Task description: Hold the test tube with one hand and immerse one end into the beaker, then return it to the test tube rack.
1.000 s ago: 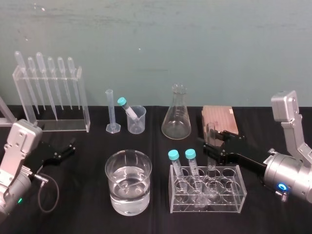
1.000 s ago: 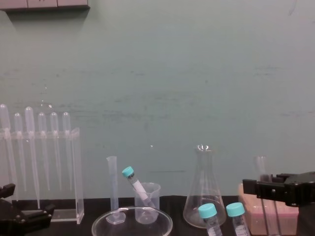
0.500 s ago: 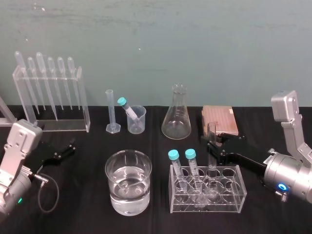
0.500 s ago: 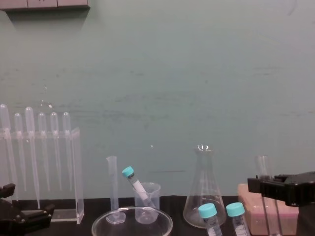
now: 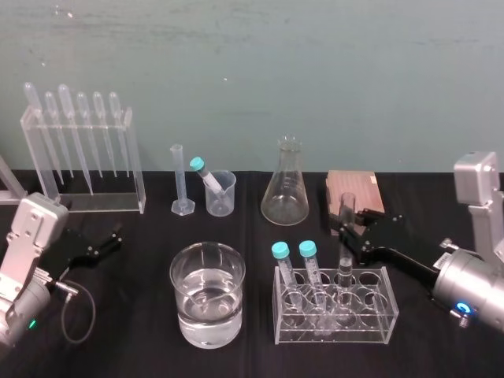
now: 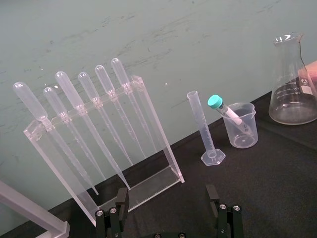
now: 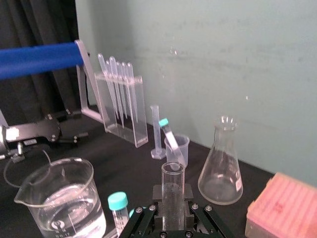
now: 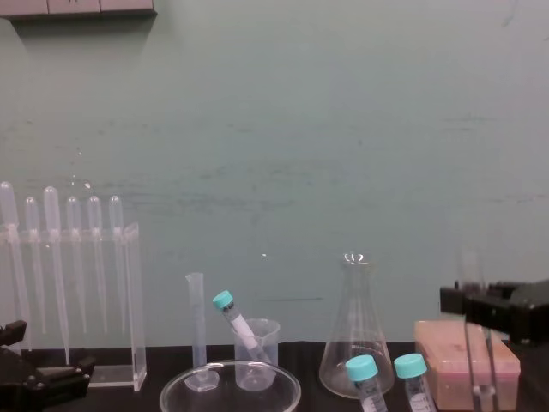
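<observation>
The right arm comes in from the right side of the table, its wrist low and its long black fingers stretched forward and toward the left. The right gripper (image 5: 351, 236) is closed around the test tube (image 5: 346, 214), taking it a little below its open mouth. In the right wrist view the tube stands upright between the two fingers (image 7: 144, 222), and they press on it from both sides. The lower part of the tube goes down into a hole in the back row of the test tube rack (image 5: 378, 315), just beside the two teal-capped tubes (image 5: 306, 250). I cannot tell if its bottom rests on the floor of the rack. The beaker (image 5: 181, 311), about half full of clear liquid, stands on the black cloth to the left of the rack, near it but not touching. Behind the rack there are a salmon-pink box (image 5: 356, 191) and a conical flask (image 5: 285, 189). The left arm is parked low at the left edge of the table. The left gripper (image 6: 167, 198) points toward the pipette stand (image 6: 148, 119), with its fingers wide apart and nothing between them.
</observation>
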